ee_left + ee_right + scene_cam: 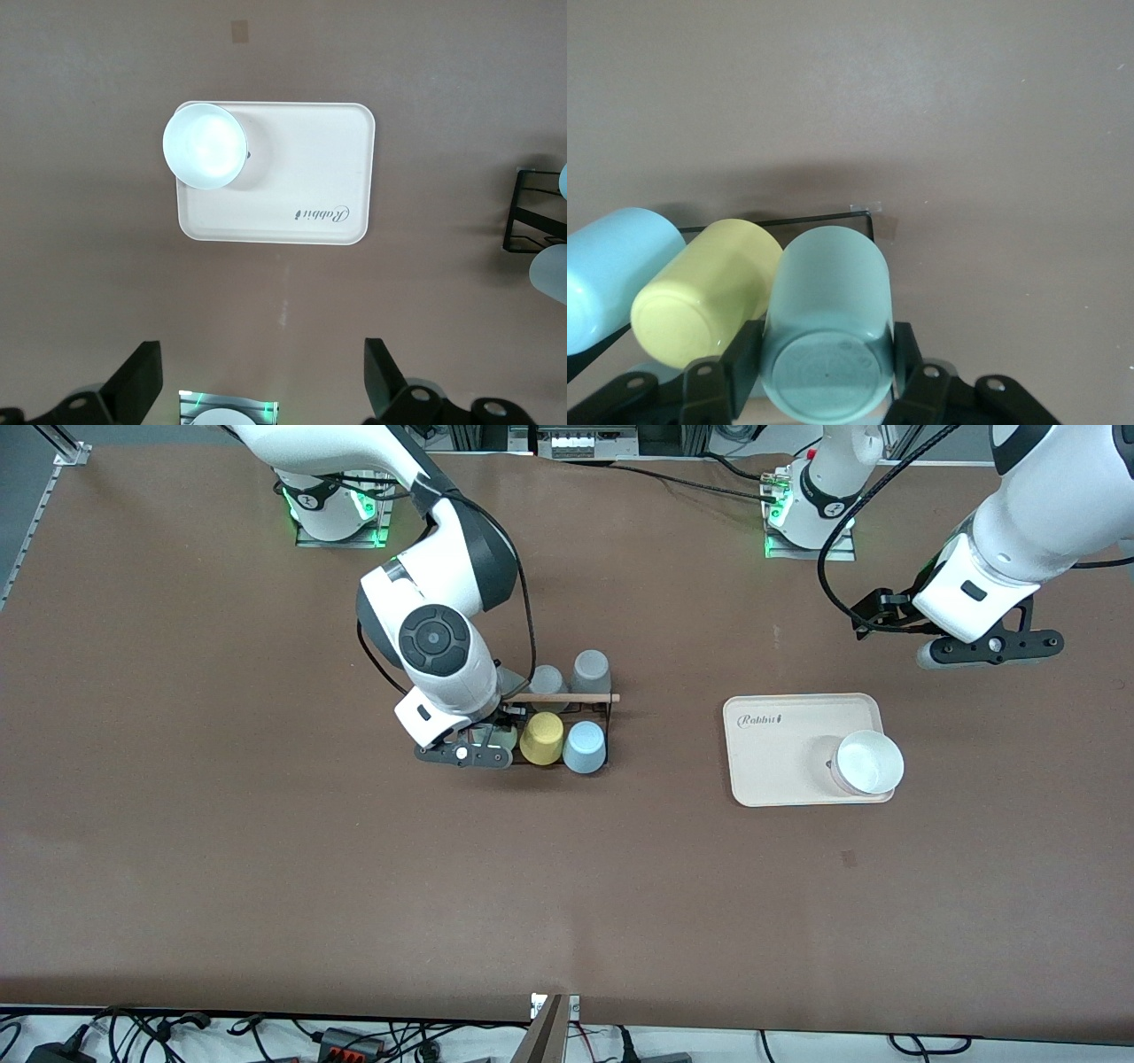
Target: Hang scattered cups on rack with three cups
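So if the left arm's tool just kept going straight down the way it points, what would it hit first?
Probably just the bare table. The left tool hangs open over brown surface beside the beige tray, which holds a white bowl. The tray seems just outside its line, though depth is hard to judge.

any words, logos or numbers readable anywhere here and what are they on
"Rabbit" in dark script, followed by a small mark too small to make out: printed on a corner of the flat beige plastic tray, also seen in the left wrist view.
Embossed marking on the base of the pale mint-green plastic tumbler: too faint to read.
Small logo marks on the arm bases: too small to read.
No other text visible.
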